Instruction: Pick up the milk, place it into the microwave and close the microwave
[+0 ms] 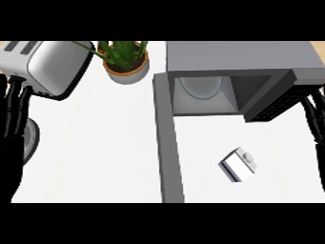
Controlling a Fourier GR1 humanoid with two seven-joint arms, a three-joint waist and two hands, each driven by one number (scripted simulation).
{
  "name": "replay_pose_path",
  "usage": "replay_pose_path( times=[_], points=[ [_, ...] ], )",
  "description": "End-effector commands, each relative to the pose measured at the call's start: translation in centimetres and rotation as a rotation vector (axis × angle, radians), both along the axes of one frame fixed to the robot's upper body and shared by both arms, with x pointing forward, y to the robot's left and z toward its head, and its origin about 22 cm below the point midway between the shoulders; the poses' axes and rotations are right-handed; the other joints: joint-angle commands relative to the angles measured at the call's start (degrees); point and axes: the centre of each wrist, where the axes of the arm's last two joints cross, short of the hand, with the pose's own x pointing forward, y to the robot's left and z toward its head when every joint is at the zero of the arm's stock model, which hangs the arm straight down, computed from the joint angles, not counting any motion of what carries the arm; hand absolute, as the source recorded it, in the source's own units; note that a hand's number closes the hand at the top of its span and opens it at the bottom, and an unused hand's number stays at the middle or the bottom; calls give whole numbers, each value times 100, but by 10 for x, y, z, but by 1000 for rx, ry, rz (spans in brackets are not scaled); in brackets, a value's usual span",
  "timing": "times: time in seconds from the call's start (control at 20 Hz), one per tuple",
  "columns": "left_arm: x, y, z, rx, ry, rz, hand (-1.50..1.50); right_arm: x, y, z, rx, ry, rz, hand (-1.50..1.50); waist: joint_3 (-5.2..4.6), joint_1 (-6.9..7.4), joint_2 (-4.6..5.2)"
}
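A small white and blue milk carton lies on the white counter, in front of the microwave. The grey microwave stands at the back right with its cavity open and a round turntable visible inside. Its grey door is swung out to the front, at the left of the cavity. My right hand shows at the right edge, open with fingers up, to the right of the carton and just beside the control panel. At the left edge my left hand is open, fingers up, far from the carton.
A silver toaster stands at the back left. A potted green plant sits between toaster and microwave. The microwave's open door runs front to back above the counter. A round grey object lies partly behind my left hand.
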Motion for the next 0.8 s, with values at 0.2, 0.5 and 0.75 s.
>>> replay_pose_path(
  times=[0.2,0.5,0.75],
  points=[
    [-4,21,20,34,46,-30,-150,-20,-9,-9,4,-63,272,-150,37,155,-99],
    [-34,41,11,-169,127,-124,-150,-62,-8,1,87,3,447,-150,31,152,-115],
    [-76,52,13,-183,160,-133,-150,-64,-19,-8,71,30,381,-150,29,189,-100]
  ],
)
